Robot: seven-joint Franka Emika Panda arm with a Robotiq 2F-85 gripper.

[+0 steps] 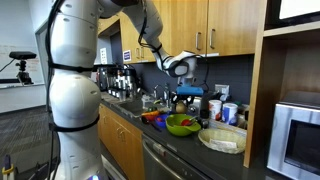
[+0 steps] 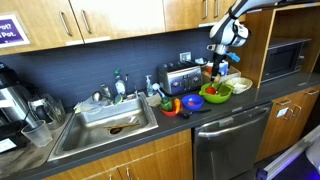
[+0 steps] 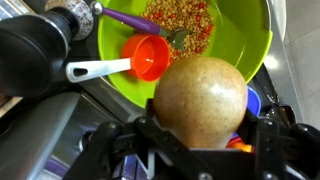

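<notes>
In the lower middle of the wrist view, the gripper (image 3: pixel 200 148) clamps a round brown ball (image 3: pixel 200 95) over a green bowl (image 3: pixel 252 48) that holds an orange scoop (image 3: pixel 148 57).

Ball (image 3: pixel 203 100) between jaws, above bowl (image 3: pixel 255 42), scoop (image 3: pixel 148 57) inside

arm (image 1: pixel 72 75) showing glossy wht rounded shells | jts carrying blk bands btwn segs | gripper (image 3: pixel 205 130) looking matte blk, boxy, w/ angular fingers (image 3: pixel 275 135)
</notes>
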